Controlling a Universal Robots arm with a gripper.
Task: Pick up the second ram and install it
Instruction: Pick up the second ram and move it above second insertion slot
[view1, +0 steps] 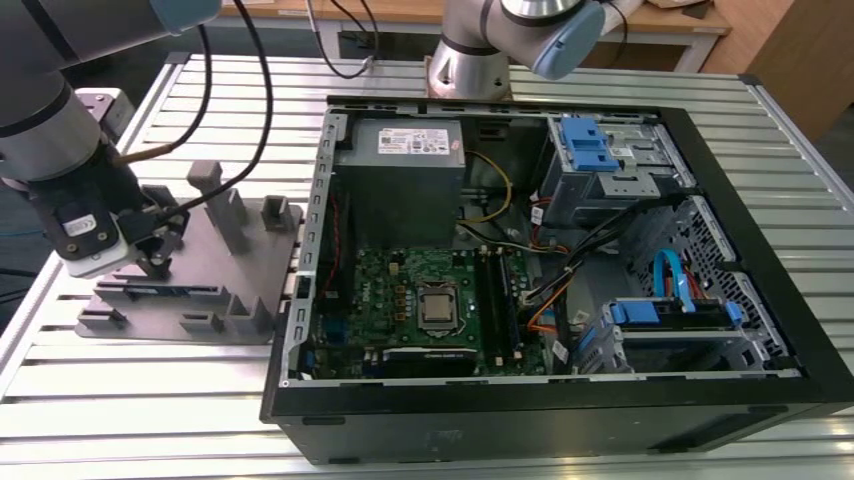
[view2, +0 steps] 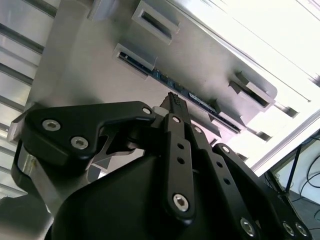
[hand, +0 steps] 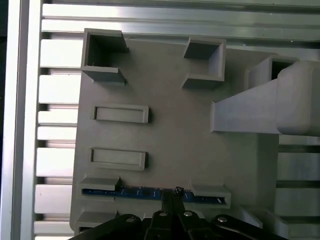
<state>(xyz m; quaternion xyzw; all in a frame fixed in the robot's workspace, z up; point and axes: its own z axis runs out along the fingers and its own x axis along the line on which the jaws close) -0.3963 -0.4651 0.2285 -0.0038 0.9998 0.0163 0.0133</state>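
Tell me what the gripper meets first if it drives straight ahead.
Probably the second ram, standing on edge in the grey fixture plate; the gripper points at its top edge, though the gap is unclear.

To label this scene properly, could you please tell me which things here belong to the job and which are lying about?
Job: second ram, gripper at it, grey fixture plate holding it, motherboard.
Lying about: power supply, blue drive caddy, other arm's base.
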